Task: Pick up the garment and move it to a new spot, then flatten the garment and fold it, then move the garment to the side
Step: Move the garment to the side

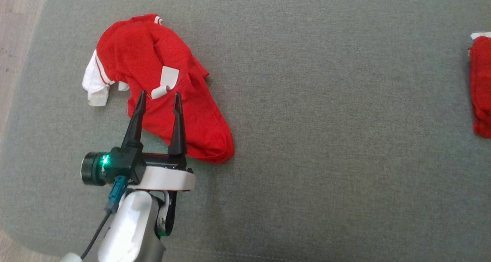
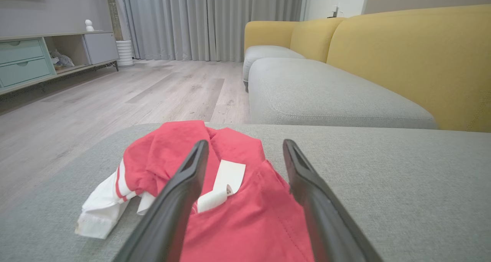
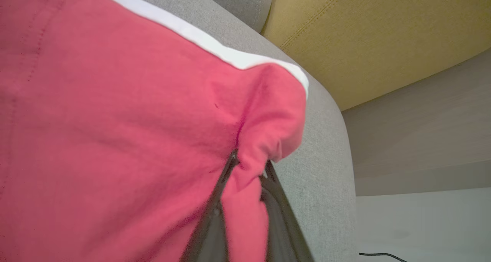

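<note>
A crumpled red garment (image 1: 153, 51) with a white sleeve (image 1: 94, 83) and a white label (image 1: 167, 79) lies on the grey cushion (image 1: 326, 139) at the left. My left gripper (image 1: 160, 93) hovers open over its near half, one finger on each side of the label. In the left wrist view the garment (image 2: 172, 139) lies between and beyond the left gripper (image 2: 245, 142) fingers, which hold nothing. A second piece of red fabric (image 1: 481, 85) with white trim lies at the cushion's right edge. My right gripper (image 3: 251, 160) is shut on a pinched fold of red fabric (image 3: 115, 120) edged in white.
The grey cushion stretches wide between the two red pieces. Wooden floor (image 1: 15, 24) borders it on the left. A yellow sofa back (image 2: 402, 55) and another grey seat (image 2: 326, 93) lie beyond, with a low cabinet (image 2: 30, 62) and curtains (image 2: 211, 20) across the room.
</note>
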{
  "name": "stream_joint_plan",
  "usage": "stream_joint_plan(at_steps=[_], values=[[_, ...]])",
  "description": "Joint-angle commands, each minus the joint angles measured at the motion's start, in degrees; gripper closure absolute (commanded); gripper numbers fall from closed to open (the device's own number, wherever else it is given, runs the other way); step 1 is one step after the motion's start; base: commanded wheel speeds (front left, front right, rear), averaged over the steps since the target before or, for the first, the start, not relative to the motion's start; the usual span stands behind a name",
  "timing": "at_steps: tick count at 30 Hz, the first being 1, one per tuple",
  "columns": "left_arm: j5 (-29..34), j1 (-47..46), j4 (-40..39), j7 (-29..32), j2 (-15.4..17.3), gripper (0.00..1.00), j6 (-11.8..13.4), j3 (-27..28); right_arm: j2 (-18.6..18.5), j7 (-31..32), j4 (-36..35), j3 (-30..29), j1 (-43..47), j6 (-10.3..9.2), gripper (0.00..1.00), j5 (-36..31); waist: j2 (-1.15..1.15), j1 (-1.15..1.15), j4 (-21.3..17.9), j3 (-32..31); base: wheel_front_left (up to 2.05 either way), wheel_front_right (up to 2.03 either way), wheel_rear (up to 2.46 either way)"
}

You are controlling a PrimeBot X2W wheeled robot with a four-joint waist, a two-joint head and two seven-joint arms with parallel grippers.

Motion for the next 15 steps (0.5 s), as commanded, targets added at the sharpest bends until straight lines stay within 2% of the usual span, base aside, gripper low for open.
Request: stream_joint_plan(at_steps=[1,8,15], values=[[-0.07,-1.93,-2.07,-0.29,0.51,0.0,-0.05,2.04,-2.88,-0.7,-1.8,-0.21,0.46,0.37,1.0,-0.53,0.0,-0.01,0.17,0.2,0.0,0.0,0.0],[0.21,-1.96,-2.14,-0.29,0.51,0.0,-0.12,2.6,-3.09,0.3,-2.94,-4.0,0.99,0.37,1.0,-3.33,0.0,-0.01,0.32,0.84,0.0,0.0,0.0],[0.72,-1.94,-2.0,-0.29,0.51,0.0,-0.29,3.1,-1.63,1.0,-4.38,-7.09,1.87,0.37,1.0,-4.77,0.0,-0.01,-0.04,0.77,0.0,0.0,0.0]])
